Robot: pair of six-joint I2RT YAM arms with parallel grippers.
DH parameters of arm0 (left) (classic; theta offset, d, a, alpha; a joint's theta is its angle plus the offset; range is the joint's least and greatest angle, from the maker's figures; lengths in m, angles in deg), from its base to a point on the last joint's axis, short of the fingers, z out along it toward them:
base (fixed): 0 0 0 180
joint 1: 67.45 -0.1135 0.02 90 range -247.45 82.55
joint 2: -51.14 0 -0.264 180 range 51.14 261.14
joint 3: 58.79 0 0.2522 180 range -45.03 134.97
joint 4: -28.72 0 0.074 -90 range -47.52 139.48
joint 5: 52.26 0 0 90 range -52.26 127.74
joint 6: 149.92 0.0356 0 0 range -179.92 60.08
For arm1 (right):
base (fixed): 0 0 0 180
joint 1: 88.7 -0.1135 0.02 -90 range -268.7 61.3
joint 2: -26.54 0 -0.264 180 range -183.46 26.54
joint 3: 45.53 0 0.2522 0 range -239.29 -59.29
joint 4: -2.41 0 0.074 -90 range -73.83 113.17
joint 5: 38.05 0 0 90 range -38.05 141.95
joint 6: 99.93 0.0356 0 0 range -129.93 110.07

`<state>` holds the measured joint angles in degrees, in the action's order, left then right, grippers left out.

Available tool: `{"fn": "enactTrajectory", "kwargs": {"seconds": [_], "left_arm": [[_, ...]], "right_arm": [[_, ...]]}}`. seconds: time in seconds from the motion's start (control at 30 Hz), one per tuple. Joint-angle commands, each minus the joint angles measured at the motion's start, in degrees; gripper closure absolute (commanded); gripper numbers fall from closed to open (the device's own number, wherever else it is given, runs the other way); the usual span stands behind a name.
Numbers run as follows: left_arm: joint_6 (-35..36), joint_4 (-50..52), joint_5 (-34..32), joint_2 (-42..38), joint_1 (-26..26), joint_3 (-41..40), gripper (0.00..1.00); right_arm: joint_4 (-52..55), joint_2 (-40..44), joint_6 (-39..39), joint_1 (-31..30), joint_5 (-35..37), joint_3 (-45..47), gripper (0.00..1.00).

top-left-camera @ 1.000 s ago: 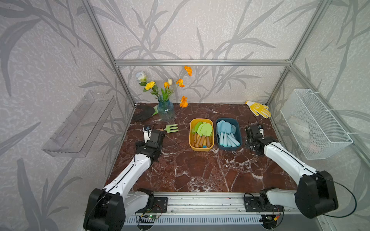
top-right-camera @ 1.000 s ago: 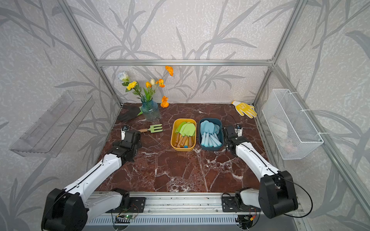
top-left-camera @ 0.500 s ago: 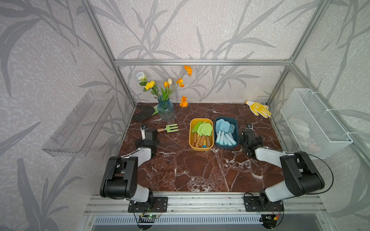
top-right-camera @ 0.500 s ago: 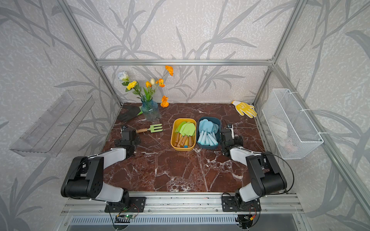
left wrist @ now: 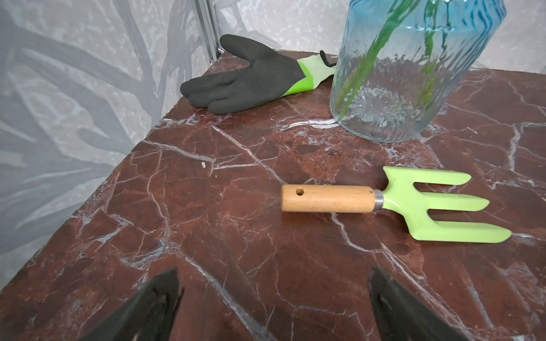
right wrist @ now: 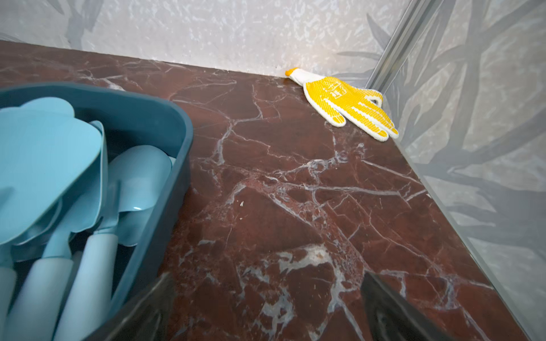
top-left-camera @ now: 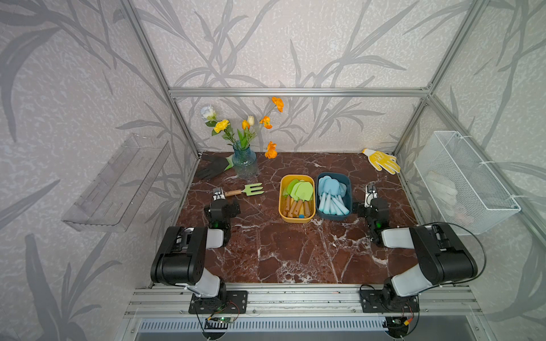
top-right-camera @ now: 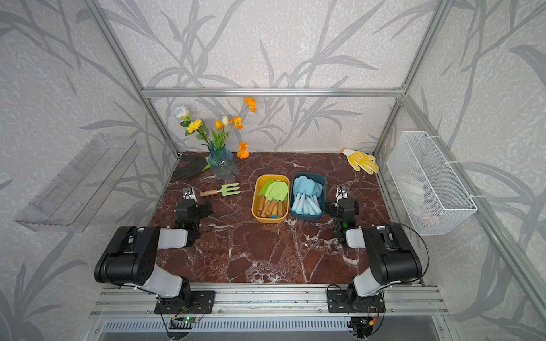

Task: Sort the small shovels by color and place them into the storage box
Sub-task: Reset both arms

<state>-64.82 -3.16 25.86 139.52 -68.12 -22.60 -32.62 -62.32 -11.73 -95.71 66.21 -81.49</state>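
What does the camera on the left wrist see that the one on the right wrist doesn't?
Only the left wrist view shows a black glove with a green cuff, a blue ribbed glass vase holding green stems, and a lime-green three-pronged fork with a wooden handle. Only the right wrist view shows a dark blue plastic storage box filled with light blue plastic shovels, and a yellow dotted glove. Both show the red-brown marble tabletop, a leaf-patterned wall, and an open, empty gripper: the left gripper and the right gripper.
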Motion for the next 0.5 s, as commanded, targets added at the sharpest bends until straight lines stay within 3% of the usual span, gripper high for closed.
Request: {"fn": "enactTrajectory", "kwargs": {"seconds": [0.0,0.07,0.47], "left_arm": [[1.33,-5.26,1.15,0.38,-0.12,-0.07,0.00],[1.11,0.19,1.72,-1.58,-0.12,0.96,0.00],[0.94,-0.26,1.51,-0.94,-0.44,1.14,0.00]], "right_arm": [[2.68,1.64,0.09,-0.03,-2.72,-1.15,0.01],[-0.01,0.80,0.22,-0.03,-2.40,-0.48,0.01],[0.86,1.32,-0.04,-0.29,-2.13,-0.57,0.01]]}}
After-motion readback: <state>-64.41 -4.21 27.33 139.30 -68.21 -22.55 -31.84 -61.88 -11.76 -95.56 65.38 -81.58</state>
